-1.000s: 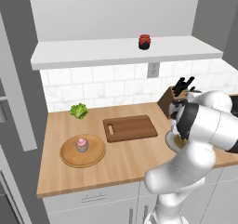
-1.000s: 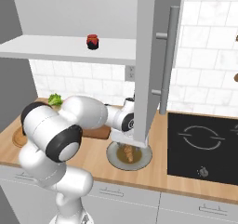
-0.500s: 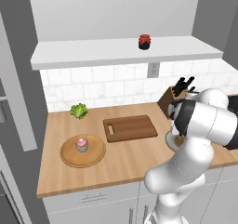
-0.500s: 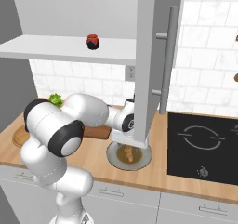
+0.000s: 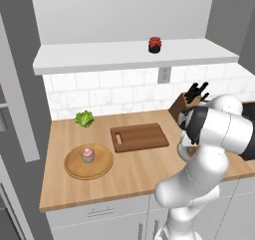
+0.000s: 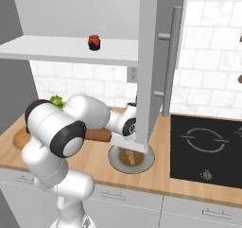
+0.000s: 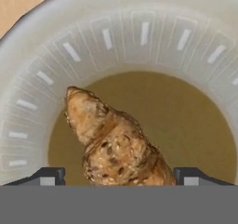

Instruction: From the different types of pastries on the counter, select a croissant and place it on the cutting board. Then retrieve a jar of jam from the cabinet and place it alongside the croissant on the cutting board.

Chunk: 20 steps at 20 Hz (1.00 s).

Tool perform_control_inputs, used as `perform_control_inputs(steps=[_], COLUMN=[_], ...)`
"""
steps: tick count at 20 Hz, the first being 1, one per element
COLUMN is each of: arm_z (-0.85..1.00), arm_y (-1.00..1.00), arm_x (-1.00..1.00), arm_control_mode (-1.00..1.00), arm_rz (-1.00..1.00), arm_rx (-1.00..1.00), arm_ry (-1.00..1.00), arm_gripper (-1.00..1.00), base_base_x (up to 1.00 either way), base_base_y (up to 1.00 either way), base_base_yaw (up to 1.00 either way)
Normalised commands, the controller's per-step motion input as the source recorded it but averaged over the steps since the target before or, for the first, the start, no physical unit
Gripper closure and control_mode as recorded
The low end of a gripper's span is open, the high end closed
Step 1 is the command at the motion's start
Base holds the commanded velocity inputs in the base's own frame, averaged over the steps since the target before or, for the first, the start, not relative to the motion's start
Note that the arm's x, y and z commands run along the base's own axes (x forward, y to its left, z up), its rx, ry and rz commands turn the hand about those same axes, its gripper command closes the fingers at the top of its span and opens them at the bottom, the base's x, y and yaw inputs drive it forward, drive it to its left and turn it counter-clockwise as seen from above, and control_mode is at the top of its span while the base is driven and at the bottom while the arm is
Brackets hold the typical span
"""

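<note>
We see a long wooden counter [image 5: 124, 172] with white drawers under it. At its left end, by the wall, sits a little bunch of green lettuce [image 5: 84, 118]. Just in front of that is a round light-wood tray [image 5: 74, 170], and a pink cupcake [image 5: 88, 155] stands in the middle of it. Next comes the dark cutting board [image 5: 139, 136], lying flat with its slot handle on the left; its top is bare. Up above the board, on the white cabinet shelf [image 5: 99, 56], we see the jam jar [image 5: 155, 45] with its red lid, standing near the right part of the shelf. To the right of the board, by the wall, is a knife block [image 5: 185, 103] with dark handles sticking up. The white arm bends in front of it.

From the right side we see a round plate [image 6: 147, 161] with a pale rim and a brown middle on the counter, right of the board. The croissant [image 6: 129, 157] lies on that plate. The gripper [image 7: 120, 175] hangs low over it, and in the hand view the croissant sits between the two dark fingertips [image 7: 46, 175]. The jaws are spread apart on each side of the pastry, and we cannot tell if they touch it. At the far right is a black stove top [image 6: 205, 149]
</note>
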Motion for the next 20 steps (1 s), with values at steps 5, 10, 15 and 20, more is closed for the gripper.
perform_control_inputs(steps=[5,10,15,20], arm_z=[-0.08,0.02,0.38,0.55], arm_y=[0.08,0.00,0.00,0.00], arm_x=[0.00,-0.04,-0.03,0.00], arm_control_mode=[-1.00,-1.00,-1.00,-1.00], arm_rz=[0.00,0.00,0.00,0.00], arm_rx=[0.03,0.00,0.00,0.00], arm_ry=[0.00,-0.01,-0.04,-0.03], arm_gripper=[1.00,1.00,1.00,1.00], base_base_x=[0.00,0.00,0.00,0.00], base_base_y=[0.00,0.00,0.00,0.00], base_base_yaw=[0.00,0.00,0.00,0.00])
